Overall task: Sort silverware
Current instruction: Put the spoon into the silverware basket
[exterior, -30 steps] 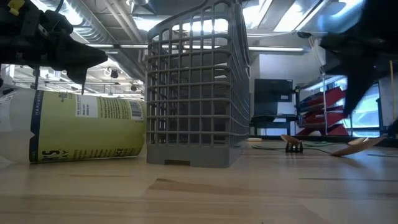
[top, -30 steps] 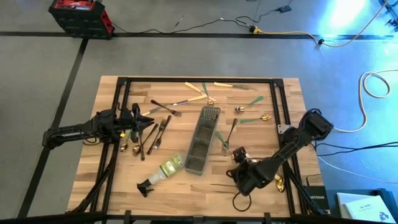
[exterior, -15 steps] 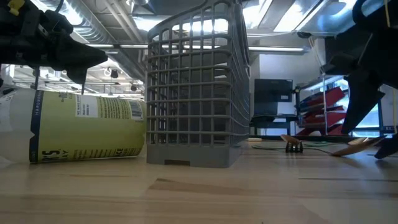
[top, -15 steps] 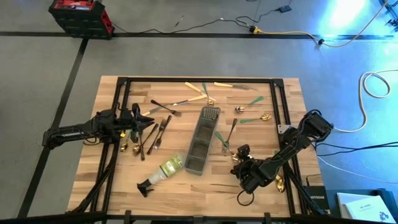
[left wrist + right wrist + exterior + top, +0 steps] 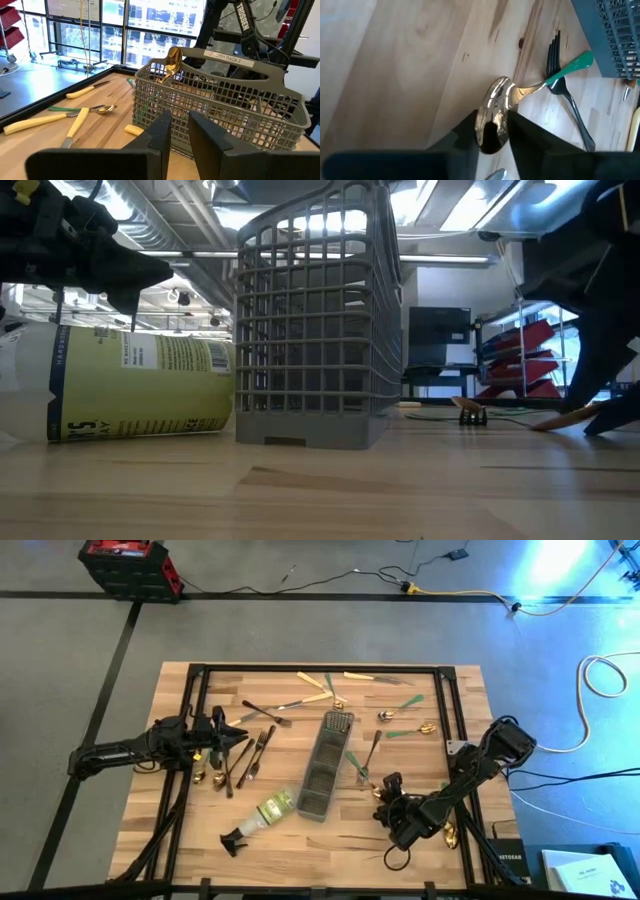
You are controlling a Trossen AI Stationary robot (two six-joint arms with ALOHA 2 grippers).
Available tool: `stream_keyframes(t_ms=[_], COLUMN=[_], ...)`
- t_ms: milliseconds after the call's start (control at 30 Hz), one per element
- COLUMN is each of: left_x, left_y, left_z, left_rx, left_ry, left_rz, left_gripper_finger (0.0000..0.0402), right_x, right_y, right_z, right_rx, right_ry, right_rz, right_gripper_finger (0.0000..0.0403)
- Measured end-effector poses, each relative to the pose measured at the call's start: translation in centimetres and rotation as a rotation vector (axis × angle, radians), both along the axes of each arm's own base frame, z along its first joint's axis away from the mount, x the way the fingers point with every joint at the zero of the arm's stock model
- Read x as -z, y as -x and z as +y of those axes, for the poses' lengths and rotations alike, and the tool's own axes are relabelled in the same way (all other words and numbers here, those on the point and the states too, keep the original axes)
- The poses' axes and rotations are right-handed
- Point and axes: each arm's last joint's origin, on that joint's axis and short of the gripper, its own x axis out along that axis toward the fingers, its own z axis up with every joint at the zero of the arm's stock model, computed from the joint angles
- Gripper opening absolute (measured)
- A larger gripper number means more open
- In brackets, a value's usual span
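A gold spoon (image 5: 496, 100) with a green handle (image 5: 572, 65) lies on the wooden table, right of the grey mesh caddy (image 5: 322, 765). My right gripper (image 5: 492, 125) (image 5: 385, 790) is down at the table, shut on the spoon's bowl. A dark fork (image 5: 567, 102) lies across the green handle. More silverware is scattered at the far side (image 5: 330, 685) and the left (image 5: 250, 752). One gold spoon (image 5: 171, 62) stands in the caddy. My left gripper (image 5: 238, 732) hovers left of the caddy, level and slightly open, with nothing in it. My right gripper pinches the gold spoon's bowl (image 5: 495, 106) between its two fingers (image 5: 525, 137), one on each long edge. The fingers slant down from the table's near right. The spoon lies flat on the wood, its green handle pointing away from the gripper toward the caddy.
A clear spray bottle (image 5: 262, 815) with a black nozzle lies on its side near the caddy's near left corner. Another gold spoon (image 5: 450, 835) lies by the right arm. Black frame rails (image 5: 440, 700) run across the table top. Green-handled pieces (image 5: 405, 705) lie at the far right.
My right gripper has sunk toward the table and gone a little toward the far edge, coming down onto the gold spoon right of the caddy. The spoon stays flat on the wood.
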Motion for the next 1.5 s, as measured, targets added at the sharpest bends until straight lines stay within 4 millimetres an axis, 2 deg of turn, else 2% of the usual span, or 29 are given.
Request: stream_keyframes(t_ms=[133,200,300,367,467,533,667,733,867,967,1067,1167,1300,1400,1500], left_x=[0.0,0.0,0.0,0.0,0.0,0.0,0.0,0.0,0.0,0.0,0.0,0.0,0.0,0.0,0.0], left_y=[0.0,0.0,0.0,0.0,0.0,0.0,0.0,0.0,0.0,0.0,0.0,0.0,0.0,0.0,0.0], left_z=[0.0,0.0,0.0,0.0,0.0,0.0,0.0,0.0,0.0,0.0,0.0,0.0,0.0,0.0,0.0], left_rx=[0.0,0.0,0.0,0.0,0.0,0.0,0.0,0.0,0.0,0.0,0.0,0.0,0.0,0.0,0.0], left_ry=[0.0,0.0,0.0,0.0,0.0,0.0,0.0,0.0,0.0,0.0,0.0,0.0,0.0,0.0,0.0], left_rz=[0.0,0.0,0.0,0.0,0.0,0.0,0.0,0.0,0.0,0.0,0.0,0.0,0.0,0.0,0.0], left_gripper_finger=[0.0051,0.0051,0.0051,0.0051,0.0051,0.0051,0.0051,0.0051,0.0051,0.0051,0.0051,0.0051,0.0051,0.0051,0.0051], right_x=[-0.5,-1.6,-4.0,-6.5,-11.4,-15.4,-24.1,-28.3,-35.4,-38.5,-40.1,-40.8,-40.1,-38.9,-37.3], right_y=[-0.5,-1.0,-1.5,-1.8,-2.0,-2.2,-1.5,-0.8,1.1,2.1,2.3,1.6,-2.1,-4.8,-7.3], right_z=[0.5,1.1,2.2,3.1,3.9,4.1,3.5,2.9,-0.6,-3.5,-6.4,-9.3,-12.7,-15.3,-17.9], right_rx=[0.0,0.004,0.034,0.028,0.027,0.037,0.054,0.025,-0.004,-0.016,-0.057,-0.086,-0.237,-0.354,-0.376], right_ry=[-0.03,-0.05,-0.065,-0.054,-0.047,-0.104,-0.265,-0.383,-0.573,-0.604,-0.546,-0.462,-0.406,-0.336,-0.312], right_rz=[0.027,0.048,0.107,0.142,0.184,0.187,0.096,-0.004,-0.211,-0.327,-0.401,-0.414,-0.344,-0.257,-0.181], right_gripper_finger=[0.0018,0.0009,0.0011,0.0004,0.0001,0.0,0.0,0.0,0.0,0.0,0.0,0.0,0.0,0.0,0.0])
